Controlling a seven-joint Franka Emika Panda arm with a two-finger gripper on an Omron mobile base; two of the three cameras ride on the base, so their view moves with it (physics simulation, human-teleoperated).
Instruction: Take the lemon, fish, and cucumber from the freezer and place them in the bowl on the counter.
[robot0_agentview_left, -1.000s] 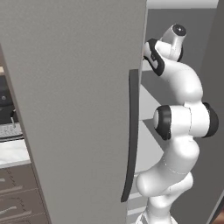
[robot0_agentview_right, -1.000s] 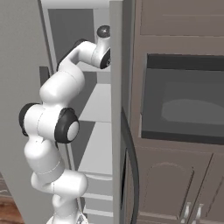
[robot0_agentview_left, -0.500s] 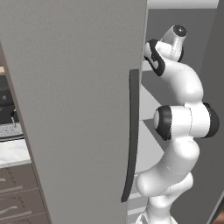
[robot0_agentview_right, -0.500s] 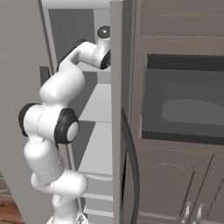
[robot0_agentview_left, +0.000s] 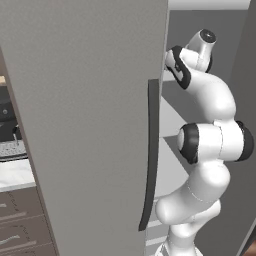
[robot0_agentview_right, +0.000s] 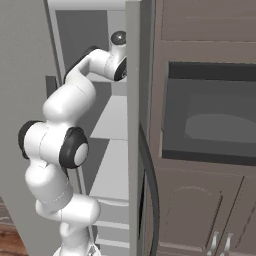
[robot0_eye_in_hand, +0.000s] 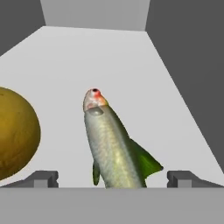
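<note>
The freezer's broad grey door (robot0_agentview_left: 85, 125) stands open, its long dark handle (robot0_agentview_left: 150, 155) facing me. My arm reaches onto an upper pale shelf (robot0_agentview_right: 112, 120) inside. In the hand view a silver-green fish (robot0_eye_in_hand: 111, 144) lies on the white shelf, head pointing away, its tail end between my fingertips. My gripper (robot0_eye_in_hand: 113, 178) is open, one fingertip on each side of the fish, apart from it. The yellow-orange lemon (robot0_eye_in_hand: 15, 133) sits just left of the fish, beside the left fingertip (robot0_eye_in_hand: 41, 178). The cucumber and the bowl are out of view. A strip of the marble counter (robot0_agentview_left: 12, 172) shows at the far left.
Grey side walls and a back wall (robot0_eye_in_hand: 94, 13) close in the shelf. A built-in oven (robot0_agentview_right: 215, 115) and brown cupboards (robot0_agentview_right: 200, 210) stand right of the freezer. Grey-brown drawers (robot0_agentview_left: 20, 225) lie under the counter, with a black appliance (robot0_agentview_left: 7, 125) on it.
</note>
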